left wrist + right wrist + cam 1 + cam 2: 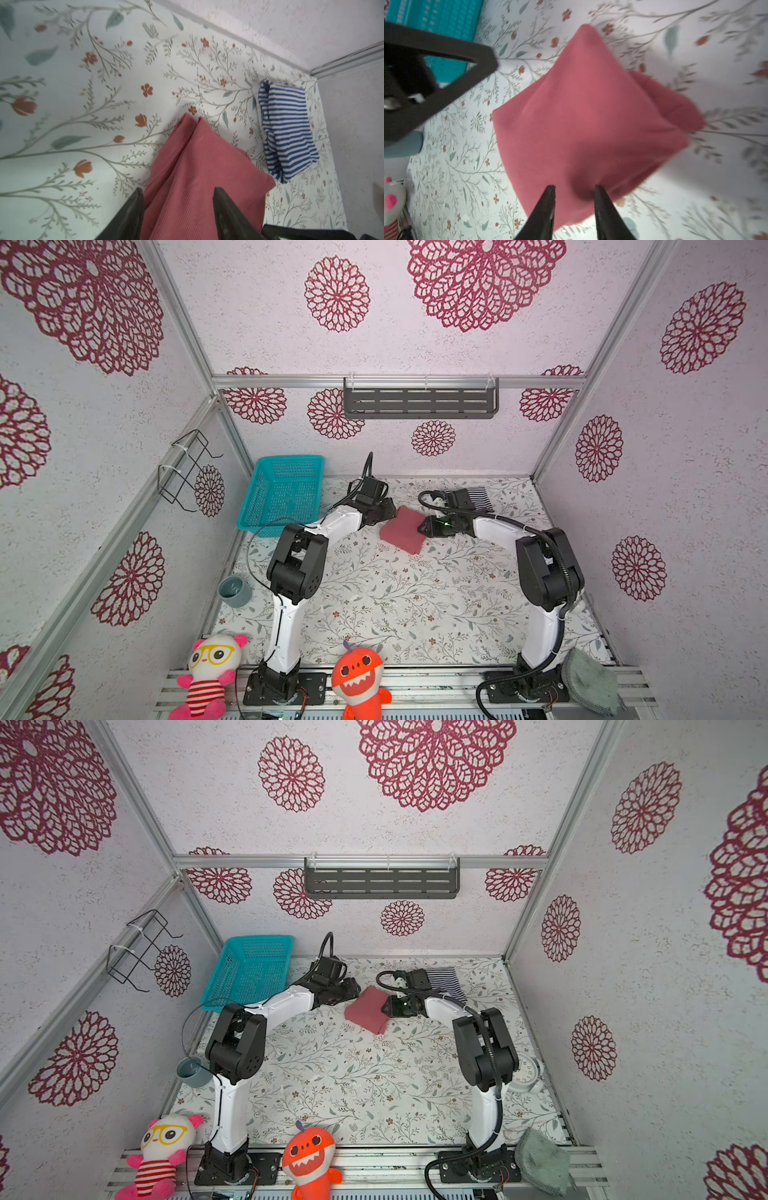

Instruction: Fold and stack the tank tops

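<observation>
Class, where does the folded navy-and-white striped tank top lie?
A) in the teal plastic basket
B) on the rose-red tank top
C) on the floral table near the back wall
C: the navy-and-white striped tank top rests on the floral-patterned table by the back wall.

Both top views: one stereo head, high above the table's (pixel 415 605) front edge, tilted down toward the back wall. Whole table, both arm bases and the side walls are in frame. The pair is near identical, just shifted sideways.

Left wrist cam: close and low, looking out past the left gripper (pixel 178 190) across the rose-red tank top (pixel 197 166) to the striped tank top (pixel 288 128), with the table's back right corner beyond.

Right wrist cam: also close, looking past the right gripper (pixel 575 187) toward the teal basket (pixel 436 20) at the back left corner.

All four views share the rose-red tank top.
</observation>
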`<state>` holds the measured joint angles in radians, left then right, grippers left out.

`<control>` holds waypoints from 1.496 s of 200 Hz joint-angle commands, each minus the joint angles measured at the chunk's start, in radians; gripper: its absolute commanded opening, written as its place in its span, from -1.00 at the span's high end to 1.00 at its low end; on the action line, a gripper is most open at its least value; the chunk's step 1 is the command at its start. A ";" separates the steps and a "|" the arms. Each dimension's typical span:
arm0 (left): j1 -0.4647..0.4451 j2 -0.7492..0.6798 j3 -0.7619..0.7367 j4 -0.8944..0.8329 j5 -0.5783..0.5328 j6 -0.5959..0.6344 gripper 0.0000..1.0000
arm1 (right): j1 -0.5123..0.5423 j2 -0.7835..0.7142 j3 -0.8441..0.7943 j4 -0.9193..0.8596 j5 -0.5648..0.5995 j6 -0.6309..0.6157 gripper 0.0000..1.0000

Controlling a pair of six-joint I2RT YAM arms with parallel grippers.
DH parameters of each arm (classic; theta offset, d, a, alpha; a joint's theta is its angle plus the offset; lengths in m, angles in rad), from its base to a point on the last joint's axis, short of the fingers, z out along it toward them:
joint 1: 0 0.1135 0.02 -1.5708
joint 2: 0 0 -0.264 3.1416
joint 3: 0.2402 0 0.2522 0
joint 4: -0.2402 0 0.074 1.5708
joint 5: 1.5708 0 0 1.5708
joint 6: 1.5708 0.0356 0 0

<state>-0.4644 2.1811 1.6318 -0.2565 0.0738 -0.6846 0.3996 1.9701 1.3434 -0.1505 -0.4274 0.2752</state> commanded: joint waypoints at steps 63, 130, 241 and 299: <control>0.012 0.074 -0.084 -0.037 -0.070 -0.022 -0.13 | -0.015 0.076 0.015 0.076 0.152 -0.019 0.45; -0.008 -0.272 -0.216 -0.047 -0.126 -0.014 -0.21 | 0.047 -0.193 -0.118 0.090 0.088 0.042 0.39; -0.058 -0.125 -0.335 0.055 -0.106 -0.118 0.15 | 0.039 -0.061 -0.291 0.260 0.114 0.246 0.48; -0.025 -0.308 -0.286 -0.079 -0.170 0.035 -0.02 | -0.025 -0.256 -0.290 0.165 0.066 0.191 0.11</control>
<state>-0.5137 1.9984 1.3064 -0.2634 -0.0502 -0.7349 0.4046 1.8435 1.0439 0.0498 -0.3599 0.4911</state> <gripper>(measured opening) 0.470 0.386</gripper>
